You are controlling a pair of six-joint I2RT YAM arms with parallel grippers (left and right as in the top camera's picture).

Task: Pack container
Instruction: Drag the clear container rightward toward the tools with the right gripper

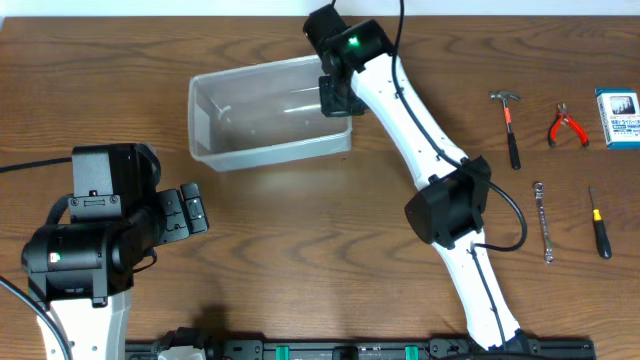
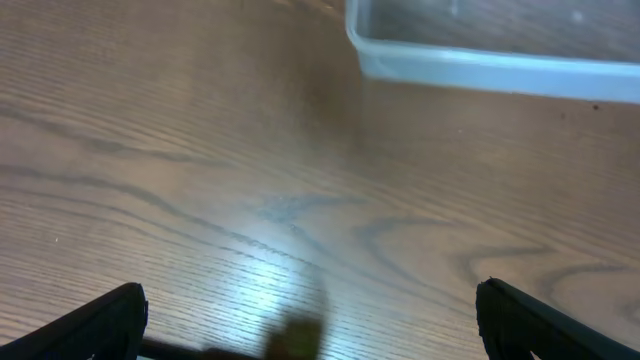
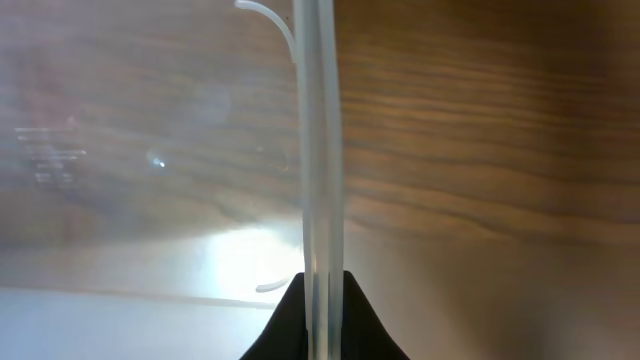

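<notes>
Container empty, far centre of table; right gripper pinches its right wall, likely to drag tub toward hammer, pliers, wrench, well apart; left gripper spread over bare wood.

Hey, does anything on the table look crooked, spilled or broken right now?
Only the tub stands out: it sits skewed on the table rather than square to its edges, with one end wall pinched in the right hand. Nothing looks spilled or broken.
</notes>
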